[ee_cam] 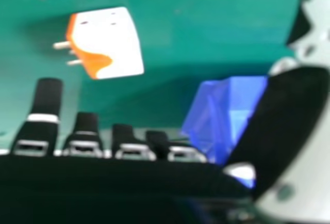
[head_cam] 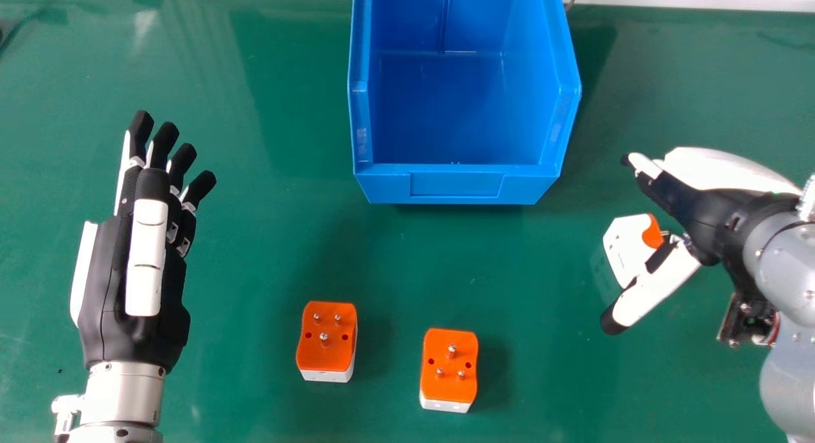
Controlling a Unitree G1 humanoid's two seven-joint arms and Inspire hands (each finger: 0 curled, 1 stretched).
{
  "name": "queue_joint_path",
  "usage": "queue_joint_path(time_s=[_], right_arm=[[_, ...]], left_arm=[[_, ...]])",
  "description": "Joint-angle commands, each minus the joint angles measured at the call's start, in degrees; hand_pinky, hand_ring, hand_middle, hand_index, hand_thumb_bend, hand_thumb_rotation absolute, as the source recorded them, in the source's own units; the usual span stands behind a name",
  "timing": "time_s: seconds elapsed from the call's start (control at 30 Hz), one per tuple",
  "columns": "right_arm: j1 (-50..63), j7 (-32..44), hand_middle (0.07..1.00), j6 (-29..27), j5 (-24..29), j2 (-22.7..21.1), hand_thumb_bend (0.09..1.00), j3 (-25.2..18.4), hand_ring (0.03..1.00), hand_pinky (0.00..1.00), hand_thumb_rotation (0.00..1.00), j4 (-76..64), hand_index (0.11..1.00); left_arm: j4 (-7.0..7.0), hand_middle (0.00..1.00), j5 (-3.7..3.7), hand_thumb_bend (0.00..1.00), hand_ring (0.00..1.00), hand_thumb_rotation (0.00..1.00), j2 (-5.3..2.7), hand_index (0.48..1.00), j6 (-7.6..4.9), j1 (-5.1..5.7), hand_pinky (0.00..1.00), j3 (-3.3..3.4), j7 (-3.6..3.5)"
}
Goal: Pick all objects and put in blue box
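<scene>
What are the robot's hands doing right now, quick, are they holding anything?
Left hand: open, holding nothing.
Right hand: open, holding nothing, near a plug.

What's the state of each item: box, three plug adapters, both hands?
Blue box: upright, open-topped
Left adapter: outside box, pins up
Middle adapter: outside box, pins up
Right adapter: outside box, on its side, pins sideways, not gripped
Left hand: open, holding nothing
Right hand: open, by the right adapter
</scene>
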Motion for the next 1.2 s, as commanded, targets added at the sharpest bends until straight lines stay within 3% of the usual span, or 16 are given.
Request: queue_joint_path(time_s=[0.0, 0.17, 0.37, 0.43, 0.47, 1.07, 1.17], right_arm=[[-0.40, -2.24, 1.000, 0.21, 1.07, -0.52, 0.996, 0.04, 0.961, 0.75, 0.24, 0.49, 0.998], [-0.37, -5.47, 1.000, 0.28, 4.06, -1.01, 0.997, 0.57, 0.964, 0.76, 0.23, 3.36, 0.998], [0.01, -10.32, 1.000, -0.06, 6.63, -2.00, 0.998, 1.37, 0.967, 0.78, 0.22, 6.74, 0.998], [-0.07, -11.91, 1.000, 0.00, 7.38, -2.49, 0.998, 1.78, 0.967, 0.78, 0.22, 8.42, 0.998], [-0.07, -12.85, 1.000, 0.08, 7.93, -2.70, 0.998, 1.85, 0.967, 0.78, 0.22, 9.27, 0.998], [-0.16, -23.31, 1.000, 0.25, 14.10, -5.49, 1.000, 3.81, 0.966, 0.78, 0.18, 18.26, 1.000], [-0.15, -24.43, 1.000, 0.32, 14.92, -5.88, 1.000, 4.34, 0.966, 0.78, 0.18, 18.75, 1.000]], left_arm=[[-0.61, 0.99, -0.18, 0.71, 0.97, 0.83, 0.58, 0.994, -0.87, -0.15, 0.93, 0.53, -0.22], [-0.31, 0.99, -0.08, 0.71, 0.97, 0.83, 0.51, 0.995, -1.37, -0.24, 0.93, 0.62, -0.24], [-0.50, 0.99, -0.35, 0.71, 0.97, 0.83, 0.55, 0.993, -0.93, -0.22, 0.93, 0.54, -0.42], [-0.37, 0.99, -0.01, 0.71, 0.97, 0.83, 0.59, 0.993, -1.17, -0.23, 0.93, 0.55, -0.28], [-0.24, 0.99, -0.29, 0.71, 0.97, 0.83, 0.53, 0.993, -1.24, -0.31, 0.93, 0.60, -0.46], [-0.40, 0.99, 0.25, 0.71, 0.97, 0.83, 0.41, 0.994, -1.11, -0.18, 0.93, 0.62, 0.04], [-0.52, 0.99, -0.04, 0.71, 0.97, 0.83, 0.47, 0.994, -0.99, -0.12, 0.93, 0.60, -0.12]])
